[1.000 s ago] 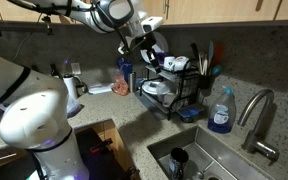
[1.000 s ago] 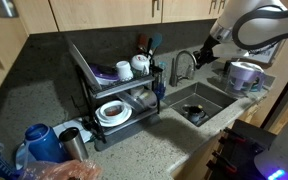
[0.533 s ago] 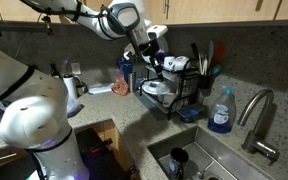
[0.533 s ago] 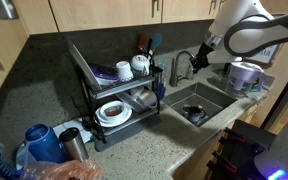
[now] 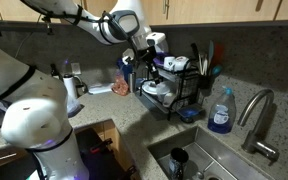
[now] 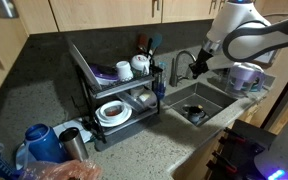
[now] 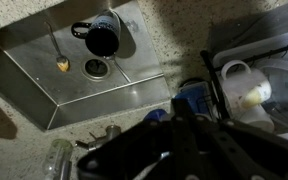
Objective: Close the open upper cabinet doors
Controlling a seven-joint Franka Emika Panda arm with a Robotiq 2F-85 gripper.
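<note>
Honey-brown upper cabinet doors (image 5: pixel 219 10) run along the top edge in both exterior views (image 6: pixel 99 12), with small dark handles. Only their lower parts show, so I cannot tell which door stands open. My gripper (image 5: pixel 150 58) hangs well below them, over the counter between the dish rack and the sink (image 6: pixel 197 68). In the wrist view my gripper (image 7: pixel 182 142) is a dark mass at the bottom, its fingers pressed together with nothing between them.
A black two-tier dish rack (image 5: pixel 174 88) with cups and plates stands beside the gripper (image 6: pixel 114 85). The steel sink (image 7: pixel 74 80) holds a dark mug (image 7: pixel 102 38). A faucet (image 6: pixel 181 65), a blue soap bottle (image 5: pixel 221 112) and a white kettle (image 6: pixel 246 75) stand nearby.
The arm has lowered the shut gripper and carried it a little closer to the dish rack. Nothing else has moved.
</note>
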